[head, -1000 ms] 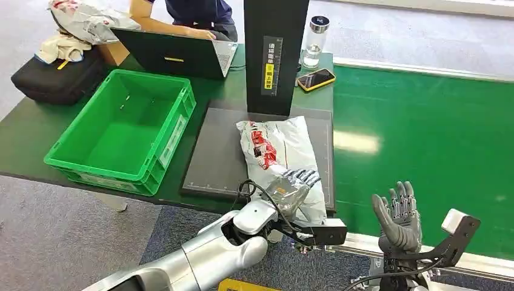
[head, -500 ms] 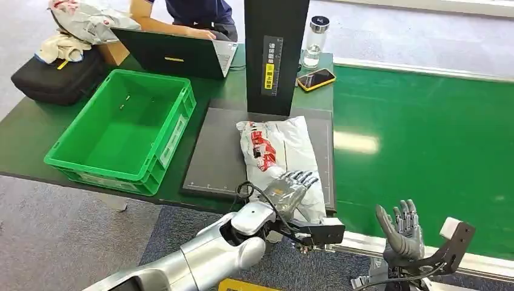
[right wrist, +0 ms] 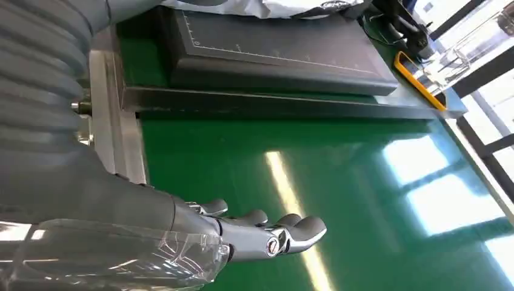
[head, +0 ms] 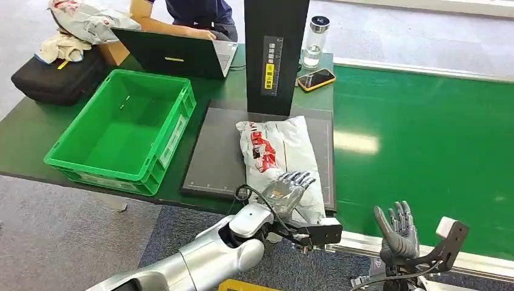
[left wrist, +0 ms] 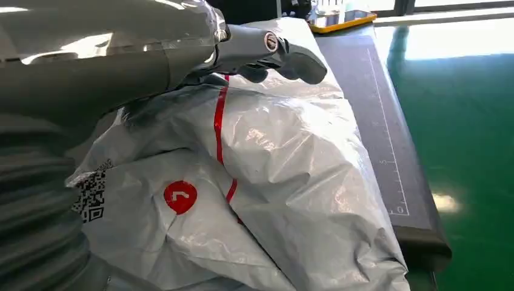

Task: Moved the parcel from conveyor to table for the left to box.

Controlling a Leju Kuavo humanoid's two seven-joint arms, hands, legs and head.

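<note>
A white plastic parcel with red print lies lengthwise on the dark weighing plate on the table. My left hand lies over the parcel's near end, fingers stretched out and apart, not closed around it. In the left wrist view the fingers reach over the crinkled parcel, which bears a red stripe and a QR label. My right hand is open and upright at the near edge of the green conveyor, holding nothing. Its extended fingers hover above the belt.
An empty green crate stands left of the plate. Behind the plate rises a black column. A laptop, phone, bottle and black bag sit at the back, where a person works.
My right hand has sunk lower and drawn back toward the conveyor's near edge. My left hand has slid slightly back along the parcel. The parcel has not moved.
</note>
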